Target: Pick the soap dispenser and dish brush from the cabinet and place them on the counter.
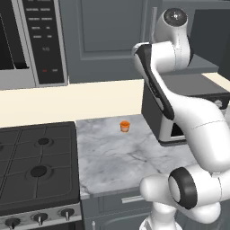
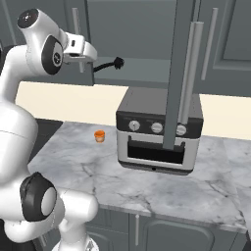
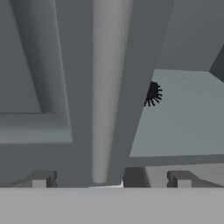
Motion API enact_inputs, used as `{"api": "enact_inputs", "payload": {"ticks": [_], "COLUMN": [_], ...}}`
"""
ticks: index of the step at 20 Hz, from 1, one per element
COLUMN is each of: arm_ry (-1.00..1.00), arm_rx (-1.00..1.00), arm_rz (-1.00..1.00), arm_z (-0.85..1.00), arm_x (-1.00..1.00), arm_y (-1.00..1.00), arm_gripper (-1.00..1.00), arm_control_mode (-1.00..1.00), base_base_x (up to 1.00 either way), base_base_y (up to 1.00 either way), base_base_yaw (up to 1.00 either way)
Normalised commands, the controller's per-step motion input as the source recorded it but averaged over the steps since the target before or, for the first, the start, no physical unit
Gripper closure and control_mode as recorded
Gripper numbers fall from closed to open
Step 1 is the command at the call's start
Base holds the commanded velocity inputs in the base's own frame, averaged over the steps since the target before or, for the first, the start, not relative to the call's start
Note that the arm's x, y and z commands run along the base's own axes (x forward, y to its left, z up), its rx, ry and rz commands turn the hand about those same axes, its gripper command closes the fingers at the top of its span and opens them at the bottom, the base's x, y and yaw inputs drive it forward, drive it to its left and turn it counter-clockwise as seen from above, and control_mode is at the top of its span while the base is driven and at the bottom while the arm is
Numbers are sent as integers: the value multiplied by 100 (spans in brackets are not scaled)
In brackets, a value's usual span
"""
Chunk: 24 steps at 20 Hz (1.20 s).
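My gripper (image 3: 111,179) is open, its fingertips (image 3: 41,179) wide apart with nothing between them. It is raised close to the cabinet (image 3: 39,65) and faces the long vertical handle (image 3: 107,87) of a closed door. Right of that door's edge the dish brush's black bristled head (image 3: 152,94) peeks out over the grey inner shelf (image 3: 183,118). In the right base view the dish brush (image 2: 110,64) lies in the cabinet just right of my hand, and the cabinet's other door (image 2: 177,73) stands open edge-on. The soap dispenser is hidden. The marble counter (image 2: 147,186) lies below.
A toaster oven (image 2: 159,132) stands on the counter under the open door. A tiny orange cup (image 1: 125,126) sits near the back wall. The black gas stove (image 1: 38,166) borders the counter on the left, with the microwave (image 1: 31,40) above it.
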Motion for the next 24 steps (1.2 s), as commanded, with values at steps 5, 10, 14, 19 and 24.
{"api": "enact_inputs", "payload": {"ticks": [5, 10, 14, 19, 24], "arm_ry": [1, 3, 1, 0, 0], "arm_rx": [-1, 0, 0, 0, 0], "arm_rz": [-3, 0, 0, 0, 0], "arm_z": [1, 1, 0, 0, 0], "arm_x": [34, 34, 32, 9, 0], "arm_y": [3, -1, 0, 0, 0], "arm_gripper": [-100, -100, -100, -100, 100], "arm_control_mode": [-100, -100, -100, -100, -100], "base_base_x": [0, 0, 0, 0, 0], "base_base_y": [0, 0, 0, 0, 0], "base_base_yaw": [0, 0, 0, 0, 0]}}
